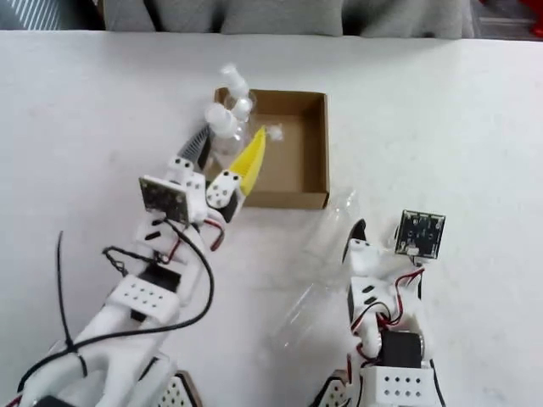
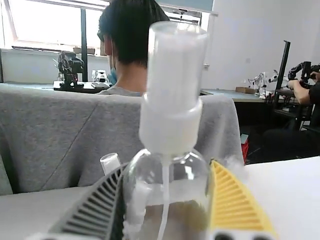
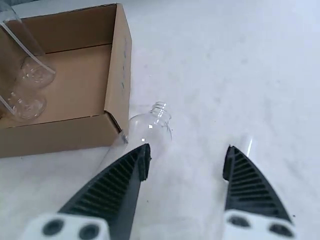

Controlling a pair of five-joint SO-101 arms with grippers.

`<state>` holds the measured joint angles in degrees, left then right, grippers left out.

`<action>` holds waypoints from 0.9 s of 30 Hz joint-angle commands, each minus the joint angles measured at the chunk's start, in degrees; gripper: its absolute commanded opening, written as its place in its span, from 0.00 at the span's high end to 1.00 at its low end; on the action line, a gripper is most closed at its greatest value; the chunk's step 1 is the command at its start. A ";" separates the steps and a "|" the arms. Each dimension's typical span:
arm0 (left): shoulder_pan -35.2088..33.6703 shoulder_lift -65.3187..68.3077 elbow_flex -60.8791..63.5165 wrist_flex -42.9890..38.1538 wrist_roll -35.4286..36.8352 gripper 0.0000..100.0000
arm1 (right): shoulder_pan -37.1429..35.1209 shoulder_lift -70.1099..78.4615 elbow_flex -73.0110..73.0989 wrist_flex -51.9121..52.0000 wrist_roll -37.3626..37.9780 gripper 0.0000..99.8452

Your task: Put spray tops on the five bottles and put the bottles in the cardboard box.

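Plain white worktop (image 1: 475, 127), evenly lit. A grey fabric-covered seat back (image 2: 60, 135) runs along the worktop's far edge. Behind it, a wide window with a pale frame (image 2: 45, 22) admits bright daylight. A bare white wall (image 2: 245, 40) adjoins the window. A dark-topped desk (image 2: 235, 92) stands before that wall.

It was a robotics lab: far beyond the left gripper (image 2: 167, 200), desks (image 2: 80, 88) carried other robot arms (image 2: 69, 64) beneath a window (image 2: 45, 22).
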<state>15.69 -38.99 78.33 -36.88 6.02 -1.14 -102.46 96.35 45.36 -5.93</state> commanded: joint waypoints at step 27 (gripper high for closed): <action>-4.26 36.18 -11.52 -22.51 -0.09 0.98 | 0.48 -0.22 0.44 0.22 -0.26 0.79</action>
<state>11.82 -2.77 69.80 -57.63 6.02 -1.14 -102.46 96.35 45.36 -5.93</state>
